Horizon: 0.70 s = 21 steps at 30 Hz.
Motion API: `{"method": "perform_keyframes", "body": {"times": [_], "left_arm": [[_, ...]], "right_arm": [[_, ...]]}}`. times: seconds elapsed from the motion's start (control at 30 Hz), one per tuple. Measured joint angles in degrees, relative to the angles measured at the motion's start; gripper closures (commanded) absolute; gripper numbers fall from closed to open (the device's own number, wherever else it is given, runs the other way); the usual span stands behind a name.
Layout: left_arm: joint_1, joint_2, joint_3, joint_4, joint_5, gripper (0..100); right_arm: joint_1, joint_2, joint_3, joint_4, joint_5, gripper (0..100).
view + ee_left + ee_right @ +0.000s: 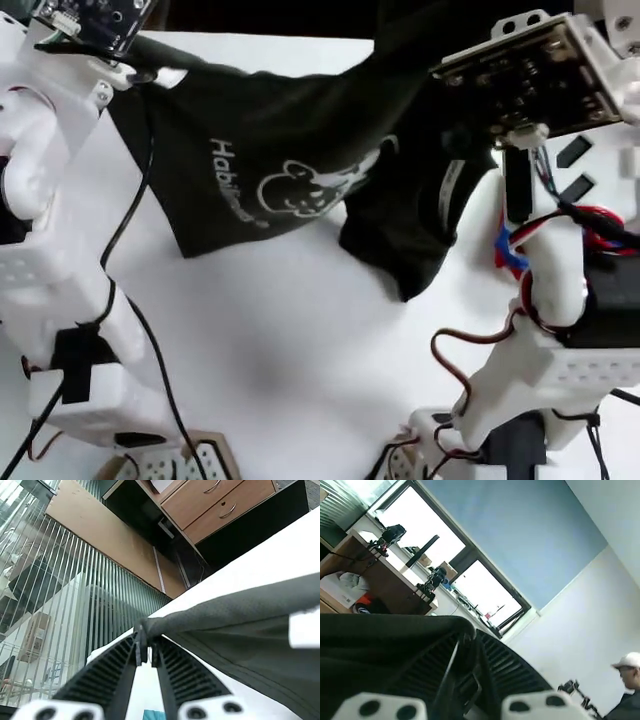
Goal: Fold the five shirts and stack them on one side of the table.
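— Over the far half of the tabletop, your black shirt is strung up between the two arms, white print facing up. One corner goes up to the arm on the left of the high view, and the other end disappears under the arm on the right.

— Yep, and both of your grips look solid to me. In the left wrist view your left end effector is clamped tight on a bunched bit of the shirt's edge, and the fabric runs off taut from there over the white tabletop.

— How about the right one?

— Your right end effector is pinched onto a fold of the black cloth too, with the fabric draped right over the fingers.

— So where does the rest of the shirt sit?

— The middle sags down between the arms and one sleeve hangs lowest, toward the near side. I can't tell if it's actually touching the tabletop or just floating over it.
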Motion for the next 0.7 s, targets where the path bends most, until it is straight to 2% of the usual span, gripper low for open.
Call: {"method": "perform_keyframes", "body": {"times": [0.37, 0.7], "left_arm": [[-6.3, 0.0, 0.0, 0.0, -0.1, 97], [-7.2, -0.4, -0.4, -0.5, 0.5, 97]], "right_arm": [[14.6, 4.7, 1.7, 0.2, -9.0, 97.8], [17.6, 6.5, 1.8, 0.2, -9.2, 97.8]]}}
